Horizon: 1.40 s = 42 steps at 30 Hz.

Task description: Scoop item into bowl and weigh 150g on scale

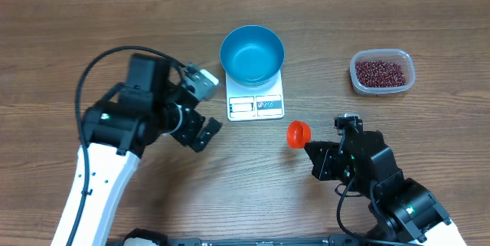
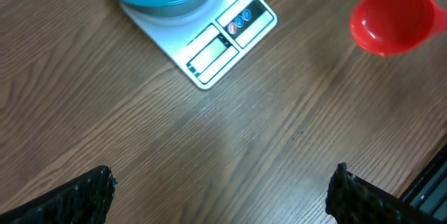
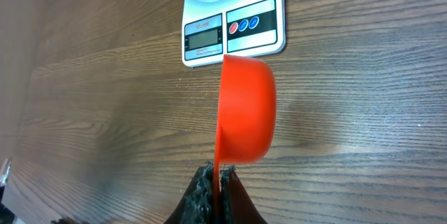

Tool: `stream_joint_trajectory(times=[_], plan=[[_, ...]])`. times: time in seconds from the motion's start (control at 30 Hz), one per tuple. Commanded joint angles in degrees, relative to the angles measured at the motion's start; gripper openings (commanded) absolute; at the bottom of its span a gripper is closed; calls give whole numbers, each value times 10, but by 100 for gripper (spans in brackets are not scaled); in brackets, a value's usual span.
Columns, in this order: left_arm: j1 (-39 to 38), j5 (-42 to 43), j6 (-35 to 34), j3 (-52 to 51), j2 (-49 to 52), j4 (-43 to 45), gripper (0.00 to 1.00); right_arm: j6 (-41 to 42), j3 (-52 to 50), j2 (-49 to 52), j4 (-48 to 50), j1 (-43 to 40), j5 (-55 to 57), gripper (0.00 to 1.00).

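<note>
- Gripping the thin handle of the red scoop point(image 3: 246, 109), the right gripper point(image 3: 218, 176) is clamped fully closed on it. The cup is turned on its side with its mouth facing sideways, and it looks empty, so nothing can spill in this pose.
- The scoop hangs just beside the front edge of the scale point(image 1: 256, 105) and well apart from the beans point(image 1: 380, 70). I judge that the first load has not yet been taken.
- The beans lie heaped in a clear tub point(image 1: 383, 90) at the far right of the bench point(image 1: 153, 16), on the right arm's side. That fits this arm being the one that carries the scoop.
- The blue bowl point(image 1: 252, 54) sits on the scale, covering its platform but leaving the display and buttons bare toward the robot, so the reading stays visible. The bowl looks empty inside, and the digits are too small to read.
- The left gripper point(image 1: 201, 132) stands wide open and holds nothing, over bare bench left of the scale. It is probably parked clear of the scooping path, or placed to steady the bowl if needed.
</note>
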Motion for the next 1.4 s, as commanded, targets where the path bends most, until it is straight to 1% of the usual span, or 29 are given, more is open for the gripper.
stream_joint_trajectory(times=[0.0,0.07,0.2,0.33,0.43,0.53,0.6,0.73,1.37], plan=[[37,80,45,12,-32,-6,100,-7,20,-2,3,-2,0,4],[47,98,54,12,-43,-12,99,-7,20,-2,3,-2,0,4],[42,99,55,6,-53,-18,100,-7,20,-2,5,-2,0,4],[30,94,73,-14,-53,-16,100,-7,20,-2,7,-2,0,4],[30,61,70,-35,-53,-12,100,-7,20,-2,7,-2,0,4],[31,0,37,-42,-52,-6,100,-7,20,-2,7,-2,0,4],[30,-13,25,-42,-53,1,100,-7,20,-2,8,-2,0,4],[30,-11,10,-42,-52,17,100,-7,20,-2,7,-2,4,4],[11,-13,11,-42,-52,23,100,-7,20,-2,8,-2,15,4]])
